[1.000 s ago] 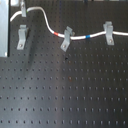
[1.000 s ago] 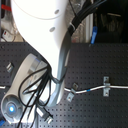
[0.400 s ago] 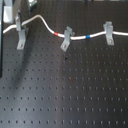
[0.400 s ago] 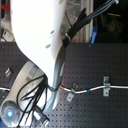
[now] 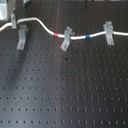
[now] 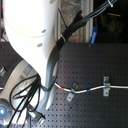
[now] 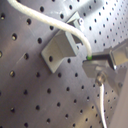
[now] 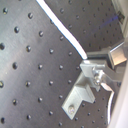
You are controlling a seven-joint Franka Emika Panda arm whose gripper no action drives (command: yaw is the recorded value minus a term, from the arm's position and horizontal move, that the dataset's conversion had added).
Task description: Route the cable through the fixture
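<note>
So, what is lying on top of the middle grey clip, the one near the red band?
The cable lies across the forked top of the middle clip, its red band just beside it. Whether it sits fully down in the fork cannot be seen; the picture is too blurred.

Glossy white arm (image 6: 35,45) with a grey lower link, black cables (image 6: 75,25) strapped alongside by ties.

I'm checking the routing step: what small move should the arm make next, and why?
Probably lower the gripper a little, so the cable drops into the fork of the fixture. In the first exterior view the cable arcs above that fork, apparently unseated, and the gripper seems shut on it nearby.
</note>
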